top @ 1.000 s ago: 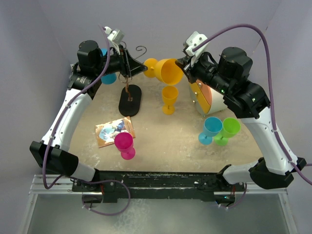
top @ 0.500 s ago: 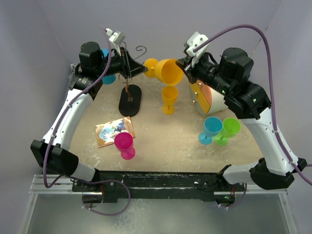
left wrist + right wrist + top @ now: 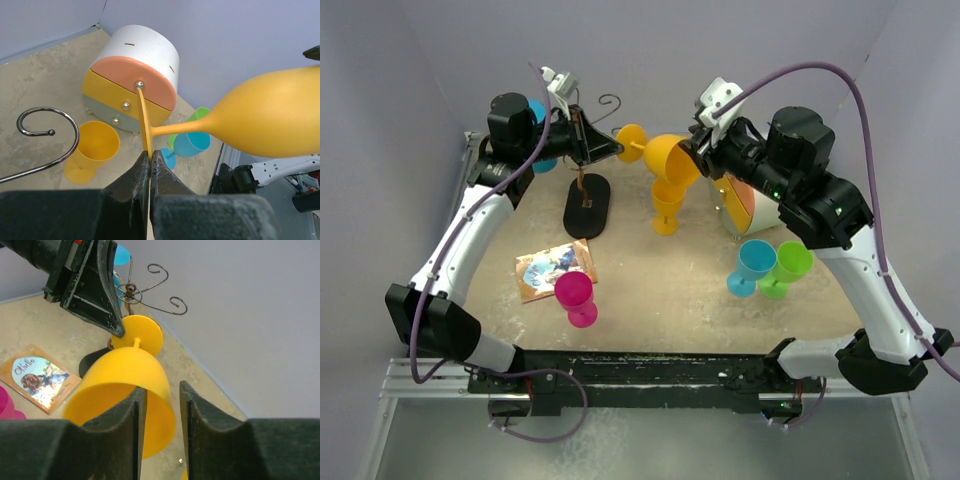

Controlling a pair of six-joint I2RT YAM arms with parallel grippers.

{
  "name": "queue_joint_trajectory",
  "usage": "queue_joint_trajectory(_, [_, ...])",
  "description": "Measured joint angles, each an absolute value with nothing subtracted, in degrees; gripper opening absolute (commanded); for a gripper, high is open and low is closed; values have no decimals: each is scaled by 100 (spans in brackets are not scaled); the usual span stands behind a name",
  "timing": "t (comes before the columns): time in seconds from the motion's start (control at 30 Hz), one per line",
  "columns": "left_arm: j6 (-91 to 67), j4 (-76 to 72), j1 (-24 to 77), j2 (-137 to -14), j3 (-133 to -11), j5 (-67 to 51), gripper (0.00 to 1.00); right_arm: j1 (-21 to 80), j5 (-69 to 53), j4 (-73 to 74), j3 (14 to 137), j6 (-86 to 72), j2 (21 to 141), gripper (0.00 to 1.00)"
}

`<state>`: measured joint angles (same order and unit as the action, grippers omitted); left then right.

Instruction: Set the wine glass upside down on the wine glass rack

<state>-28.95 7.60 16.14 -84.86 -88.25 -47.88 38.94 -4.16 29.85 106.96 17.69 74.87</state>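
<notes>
The sandy table has the wine glass rack standing at the back left on its black base. The orange wine glass is up in the air, lying sideways, just to the right of the rack's curly top. The left gripper is pinching the thin edge of the glass's round foot. The right gripper has its fingers spread apart, with the rim of the bowl between them.

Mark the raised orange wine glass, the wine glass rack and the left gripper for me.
wine glass (image 3: 672,160): top external view, on the orange bowl.
wine glass rack (image 3: 588,208): top external view, on the black base.
left gripper (image 3: 150,157): left wrist view, between fingertips pinching the glass's foot.
</notes>
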Motion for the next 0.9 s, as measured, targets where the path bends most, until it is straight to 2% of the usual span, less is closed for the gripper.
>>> queue_joint_trajectory(0.07, [-2893,753,1612,-8429,-8731,-4779,0,3894,-401,2947,10575,1778,7435,56])
queue_joint_trajectory(0.23, [-2895,764,1448,-8219,-8582,-4740,0,3839,-401,2939,10447,1898,7371,63])
queue_joint_trajectory(0.3, [-2895,777,1291,-8103,-8558,-4707,0,3785,-414,2943,10447,1920,7345,74])
queue_joint_trajectory(0.53, [-2897,867,637,-7642,-8560,-4482,0,3251,-753,2910,10302,1916,6936,90])
queue_joint_trajectory(0.73, [-2550,1326,425,-7323,-8639,-3789,0,2773,-1020,2508,9376,1741,6167,93])
queue_joint_trajectory(0.9, [-1763,1831,340,-7022,-8910,-2829,0,2694,-1181,2412,8884,1715,6020,93])
